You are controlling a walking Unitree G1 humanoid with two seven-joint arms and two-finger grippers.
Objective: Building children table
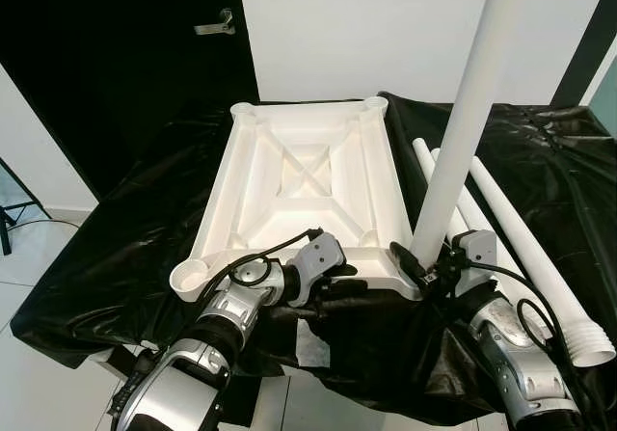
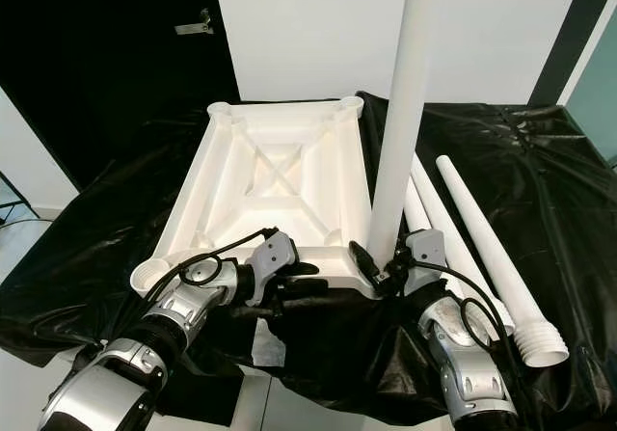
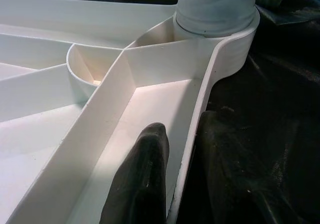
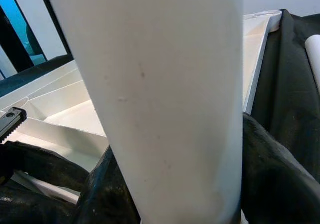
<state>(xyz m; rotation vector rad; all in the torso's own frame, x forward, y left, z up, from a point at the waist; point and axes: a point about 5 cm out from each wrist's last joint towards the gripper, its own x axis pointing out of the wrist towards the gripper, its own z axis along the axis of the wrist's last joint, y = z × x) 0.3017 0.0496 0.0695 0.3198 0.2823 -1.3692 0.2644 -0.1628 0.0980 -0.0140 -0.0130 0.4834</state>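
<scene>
At centre frame, the left gripper (image 1: 333, 279) pinches the upturned tabletop's (image 1: 301, 175) near rim. The right gripper (image 1: 431, 269) clasps one upright leg (image 1: 468, 113) in its corner socket; three legs (image 1: 525, 248) lie at right.

I read the tabletop (image 1: 299, 180) as white moulded plastic, smooth, satin sheen on its ribs. Upright leg (image 1: 463, 132) same white plastic, matt with faint scuffs; spare legs (image 1: 525, 243) at 3 o'clock likewise. Cover sheet (image 1: 116, 248) is black plastic film, glossy, crinkled. Arms look brushed silver metal; left gripper fingers (image 3: 142, 184) matt black.
</scene>
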